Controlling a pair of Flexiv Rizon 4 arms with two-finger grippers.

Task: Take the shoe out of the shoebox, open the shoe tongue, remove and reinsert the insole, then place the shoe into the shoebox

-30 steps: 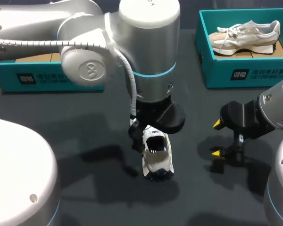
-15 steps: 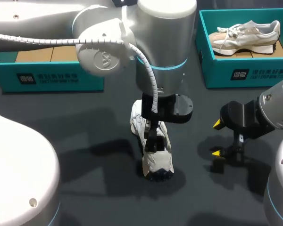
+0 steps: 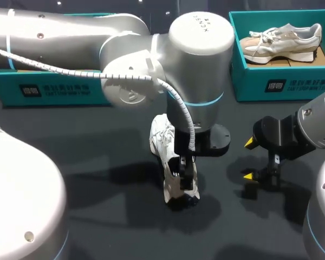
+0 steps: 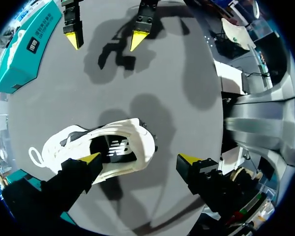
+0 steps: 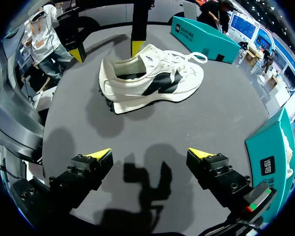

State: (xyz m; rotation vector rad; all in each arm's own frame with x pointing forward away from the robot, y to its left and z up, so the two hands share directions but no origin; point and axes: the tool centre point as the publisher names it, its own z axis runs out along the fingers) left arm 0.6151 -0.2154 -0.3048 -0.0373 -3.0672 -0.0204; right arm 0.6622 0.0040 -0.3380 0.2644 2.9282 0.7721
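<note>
1. One shoe [image 3: 161,140] is already out and standing upright on its sole on the dark surface [image 3: 97,141], in the middle of the frame. It is well apart from the teal left shoebox [image 3: 59,89] at the upper left and the right shoebox [image 3: 271,84] at the upper right, where a second shoe [image 3: 281,38] is lying.
2. Judging by that, the take-out step looks done and the work on the shoe's opening is in hand: the tongue or the insole.
3. Seen from the left wrist, the insole [image 4: 119,147] is sitting flat inside the opening, so removing it is not yet done.
4. Next, I reckon, one finger needs to go down inside the collar and the pair needs to close on the tongue or the insole's edge without tipping the shoe.
5. Over the heel end the left pincer [image 4: 140,158] is hanging with its fingers spread wide. One yellow tip is lying over the collar's rim and the other is well out to the side over bare surface. It is gripping nothing, and I cannot tell whether the near tip is touching the shoe.
6. At the right of the frame the right pincer [image 3: 249,158] is hovering well above the surface, spread wide and holding nothing, with the shoe well ahead of it.
</note>
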